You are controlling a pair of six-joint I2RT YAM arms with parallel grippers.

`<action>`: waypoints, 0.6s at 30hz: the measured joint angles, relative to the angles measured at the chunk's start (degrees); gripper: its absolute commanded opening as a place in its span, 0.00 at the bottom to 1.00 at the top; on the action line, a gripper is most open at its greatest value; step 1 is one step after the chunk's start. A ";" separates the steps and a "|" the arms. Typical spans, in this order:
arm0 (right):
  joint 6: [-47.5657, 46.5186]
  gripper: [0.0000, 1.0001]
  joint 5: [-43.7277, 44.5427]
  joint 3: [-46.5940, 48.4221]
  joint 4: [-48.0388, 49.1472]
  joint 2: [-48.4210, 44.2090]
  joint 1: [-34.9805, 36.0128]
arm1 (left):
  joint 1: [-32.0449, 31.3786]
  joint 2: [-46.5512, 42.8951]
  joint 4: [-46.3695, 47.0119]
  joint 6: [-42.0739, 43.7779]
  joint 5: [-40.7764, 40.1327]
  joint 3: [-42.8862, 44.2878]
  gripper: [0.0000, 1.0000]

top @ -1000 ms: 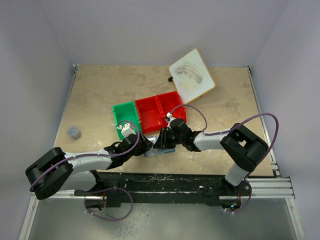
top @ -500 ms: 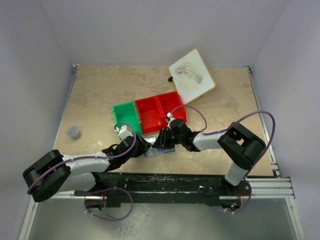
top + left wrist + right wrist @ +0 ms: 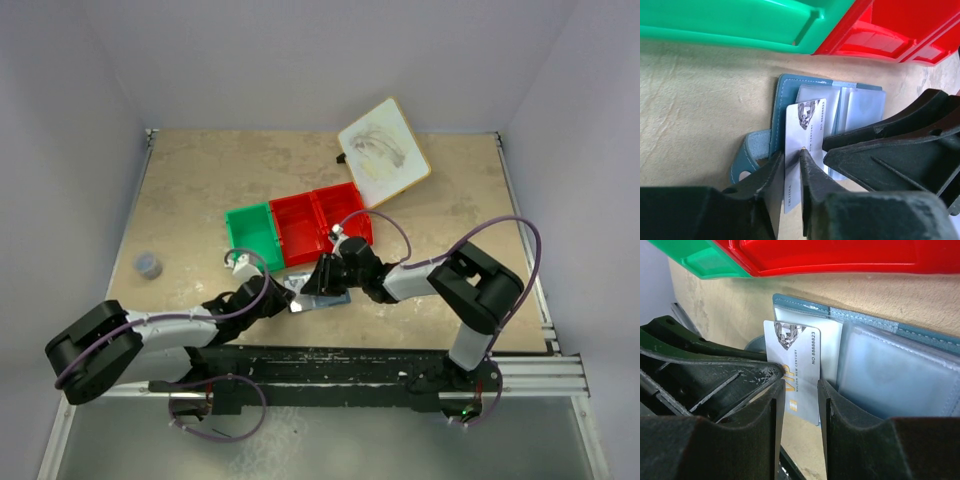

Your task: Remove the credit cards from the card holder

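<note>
The first card is being drawn out. The card holder [image 3: 782, 87] lies open on the table [image 3: 690, 110], at 6 o'clock of the green bin [image 3: 740, 25] and the red bin [image 3: 880, 30] and just beside them. A grey-white card [image 3: 807, 125] stands half out of its left pocket, its free end pointing to 6 o'clock in the left wrist view.

The left gripper [image 3: 791, 155] reaches in from 6 o'clock with narrow jaws, the card's free end between them. A sliver of gap shows there, so I cannot tell whether the pads are bearing on the card or are only close about it.

The right gripper [image 3: 798, 390] comes across from 3 o'clock in the left wrist view. Its jaws are partly apart and grip nothing. Its fingers lie over the holder's clear pockets and seem to pin it to the table, though contact is hard to confirm from here.

The next move, as I judge it, calls for a firm pinch on the card's end, then a straight pull toward 6 o'clock along the pocket while the right arm holds the holder down. A skewed pull could drag the holder along. Any other cards are not to be made out behind the clear sleeves.
</note>
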 measured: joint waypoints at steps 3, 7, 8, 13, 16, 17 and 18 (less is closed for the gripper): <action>0.07 0.37 -0.20 0.00 0.79 0.42 0.07 | 0.00 -1.01 -1.75 -0.37 -0.50 -0.26 0.00; 0.09 0.37 -0.48 0.09 1.20 0.72 0.13 | 0.00 -2.62 -3.61 -0.85 -0.85 -0.28 0.00; 0.09 0.38 -0.48 0.09 1.22 0.72 0.13 | 0.00 -3.08 -3.93 -0.85 -0.96 -0.28 0.00; 0.09 0.39 -0.37 0.17 1.03 0.61 0.20 | -0.02 -6.03 -7.30 -0.81 -1.75 -0.24 0.00; 0.07 0.39 0.13 0.17 0.63 0.24 0.42 | -0.02 -9.09 -10.12 -0.72 -2.60 -0.24 0.00; 0.04 0.39 0.22 0.17 0.31 0.04 0.44 | -0.02 -10.43 -11.30 -0.63 -2.99 -0.24 0.00; 0.02 0.39 0.28 0.15 -0.04 -0.20 0.46 | -0.02 -11.41 -12.04 -0.52 -3.21 -0.24 0.00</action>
